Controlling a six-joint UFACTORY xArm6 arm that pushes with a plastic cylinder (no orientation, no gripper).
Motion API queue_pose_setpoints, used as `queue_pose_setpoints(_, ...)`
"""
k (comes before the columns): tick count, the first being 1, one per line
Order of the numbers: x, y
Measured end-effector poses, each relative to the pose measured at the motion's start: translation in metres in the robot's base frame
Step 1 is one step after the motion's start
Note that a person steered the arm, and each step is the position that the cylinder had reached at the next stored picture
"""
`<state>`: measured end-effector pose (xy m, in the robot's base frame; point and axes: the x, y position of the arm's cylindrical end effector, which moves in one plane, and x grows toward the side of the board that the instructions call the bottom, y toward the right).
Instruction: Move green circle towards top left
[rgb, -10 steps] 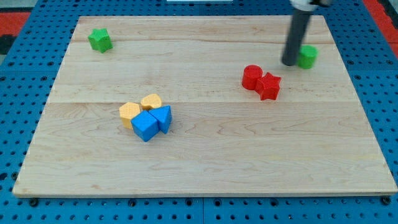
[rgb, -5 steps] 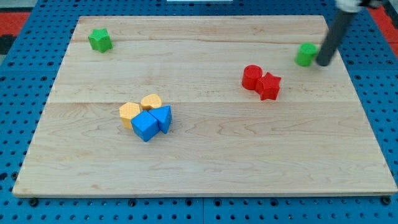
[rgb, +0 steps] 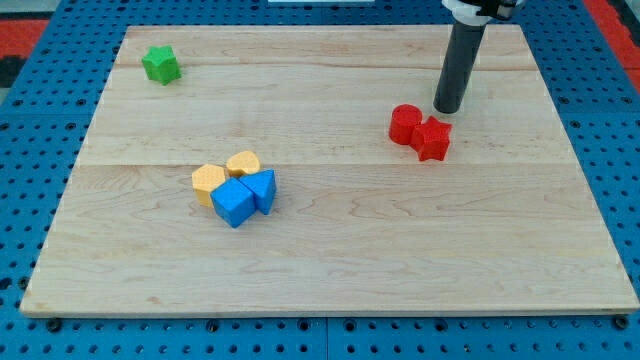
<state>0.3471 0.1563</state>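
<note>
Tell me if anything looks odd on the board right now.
Yes: no green circle shows. The rod may hide it; my tip stands just above the two red blocks, view's upper right.

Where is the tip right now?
My tip sits in the view's upper right, just above and right of the two red blocks; the green circle isn't visible.

Green circle hidden from view

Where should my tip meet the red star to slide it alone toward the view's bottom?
No grip, only a push. Press my tip on the red star's top edge, coming from the view's top, where it now stands. The red round block touches its left side, so a sideways push would likely move both.
</note>
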Motion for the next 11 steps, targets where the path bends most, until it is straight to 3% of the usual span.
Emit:
queue_pose_setpoints(2, -0.035, 0.050)
queue_pose_setpoints(3, -0.065, -0.025)
queue_pose_setpoints(4, -0.066, -0.061)
queue_pose_setpoints(6, -0.049, 0.032)
queue_pose_setpoints(7, -0.095, 0.043)
queue_pose_setpoints(9, -0.105, -0.078)
queue_pose_setpoints(11, -0.104, -0.042)
